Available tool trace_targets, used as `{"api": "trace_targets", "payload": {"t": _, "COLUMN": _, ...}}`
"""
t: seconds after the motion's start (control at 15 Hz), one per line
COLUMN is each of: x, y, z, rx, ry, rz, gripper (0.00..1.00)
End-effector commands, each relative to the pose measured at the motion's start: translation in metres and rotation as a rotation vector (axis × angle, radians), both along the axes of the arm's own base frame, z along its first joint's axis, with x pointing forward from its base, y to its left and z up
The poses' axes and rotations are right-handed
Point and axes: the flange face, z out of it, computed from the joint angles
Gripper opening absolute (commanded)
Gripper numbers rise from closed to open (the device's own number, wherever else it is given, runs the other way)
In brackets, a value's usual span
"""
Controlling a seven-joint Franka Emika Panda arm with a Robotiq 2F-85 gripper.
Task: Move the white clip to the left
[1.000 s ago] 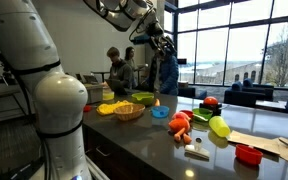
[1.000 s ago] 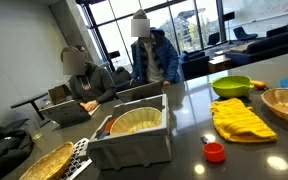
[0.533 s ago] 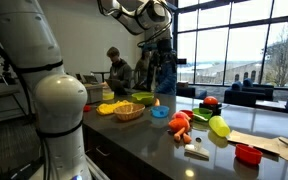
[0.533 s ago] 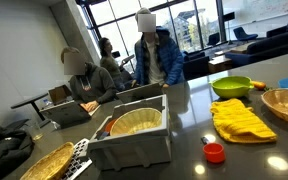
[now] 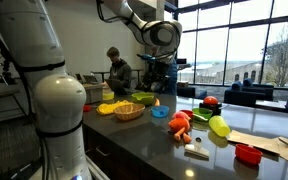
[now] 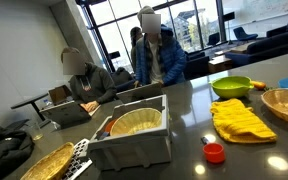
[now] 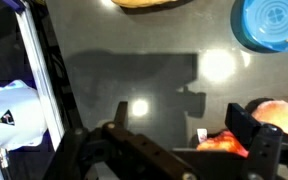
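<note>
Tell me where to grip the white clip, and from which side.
Grip the clip across its short width, near the middle, coming straight down. It lies low and oblong on the counter, so a sideways approach would likely scrape the surface. Finer details are too small to see.

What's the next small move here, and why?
Probably bring the gripper down and across toward the white clip. The gripper hangs high above the counter, and its jaws look open and empty in the wrist view. The clip lies untouched near the counter's front edge, close to the orange toy, so an approach comes before any grasp.
</note>
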Motion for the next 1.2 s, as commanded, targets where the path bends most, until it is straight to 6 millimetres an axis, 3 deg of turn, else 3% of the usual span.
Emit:
{"api": "trace_targets", "payload": {"t": 0.0, "x": -0.007, "y": 0.001, "z": -0.009, "rx": 0.052, "ry": 0.035, "rz": -0.03, "gripper": 1.0}}
{"api": "trace_targets", "payload": {"t": 0.27, "x": -0.007, "y": -0.006, "z": -0.003, "rx": -0.12, "ry": 0.051, "rz": -0.061, "gripper": 1.0}}
{"api": "trace_targets", "payload": {"t": 0.67, "x": -0.012, "y": -0.021, "z": -0.013, "rx": -0.367, "ry": 0.143, "rz": -0.13, "gripper": 1.0}}
{"api": "trace_targets", "payload": {"t": 1.13, "x": -0.037, "y": -0.068, "z": -0.028, "rx": -0.611, "ry": 0.286, "rz": -0.224, "gripper": 1.0}}
